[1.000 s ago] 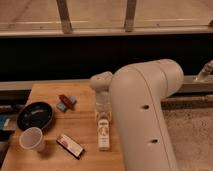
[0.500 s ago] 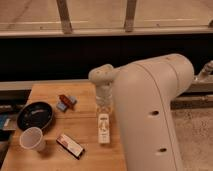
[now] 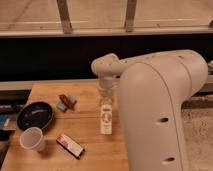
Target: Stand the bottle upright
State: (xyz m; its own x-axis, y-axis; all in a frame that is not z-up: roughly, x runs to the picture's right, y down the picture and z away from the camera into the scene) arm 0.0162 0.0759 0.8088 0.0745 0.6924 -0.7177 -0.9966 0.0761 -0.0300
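**Tipping the bottle [image 3: 106,121] up from its far end**

Tipped up from the tabletop [image 3: 86,134], lengthwise near to far, with the end effector [image 3: 105,96] just above its far end; open or closed, cannot tell. Best to grip high, pivot over the near end, release only once plumb. Open room leftward before the packet [image 3: 70,146] and cup [image 3: 32,139]; right edge hidden behind the arm
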